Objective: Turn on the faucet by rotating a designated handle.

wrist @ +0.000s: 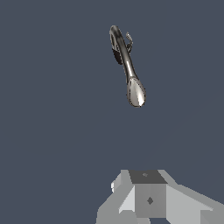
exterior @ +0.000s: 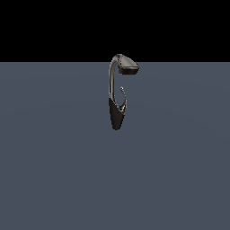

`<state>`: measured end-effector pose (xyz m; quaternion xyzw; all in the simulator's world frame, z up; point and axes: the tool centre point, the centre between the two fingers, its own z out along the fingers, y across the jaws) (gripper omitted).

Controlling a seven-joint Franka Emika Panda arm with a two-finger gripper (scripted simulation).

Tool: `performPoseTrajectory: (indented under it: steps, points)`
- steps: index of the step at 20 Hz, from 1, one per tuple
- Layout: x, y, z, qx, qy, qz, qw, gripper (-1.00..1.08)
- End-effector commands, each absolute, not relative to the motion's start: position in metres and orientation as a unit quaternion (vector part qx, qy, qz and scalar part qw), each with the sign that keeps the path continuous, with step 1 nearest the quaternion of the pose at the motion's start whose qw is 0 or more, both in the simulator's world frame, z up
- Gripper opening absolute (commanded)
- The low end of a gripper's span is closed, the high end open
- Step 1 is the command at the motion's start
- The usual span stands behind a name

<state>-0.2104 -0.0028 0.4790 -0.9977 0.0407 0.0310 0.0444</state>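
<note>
Claw (wrist: 148, 205): only a blocky white and grey part of it shows at the edge of the wrist view; the fingertips are in frame, shut together with nothing between them. It shows no contact with anything and sits well apart from the faucet (wrist: 127, 65). The arm does not appear in the exterior view.

Faucet (exterior: 117, 92) stands alone on the flat slate-blue counter (exterior: 54, 170), upright. Dark brown base tapers to a point at its lower end. From the base a thick grey-beige metallic neck rises tall, arches over at the top and ends in a flattened spray head pointing toward the exterior view's right. In the wrist view the neck is seen from above, shiny, with the spoon-shaped spray head nearest the claw.

Handle (exterior: 123, 96): thin, short, curved silvery lever, far slimmer than the neck, rising from the top of the base just beside the neck, under the spray head. In the wrist view the handle (wrist: 129, 40) is a tiny hooked sliver beside the neck's far end; its exact angle is probably too small to judge there.
</note>
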Motion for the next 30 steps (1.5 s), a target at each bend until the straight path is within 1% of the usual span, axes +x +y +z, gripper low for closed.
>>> performPoseTrajectory:
  steps: [1,15,22,30]
  points:
    - [-0.198,-0.001,0.476,-0.996,0.060,0.039,0.056,-1.00]
    - [-0.102,0.004,0.436,-0.965,0.204,0.103,0.130,-1.00]
    - [-0.054,0.003,0.402,-0.936,0.280,0.140,0.161,-1.00]
    - [-0.003,-0.002,0.354,-0.893,0.365,0.183,0.191,-1.00]
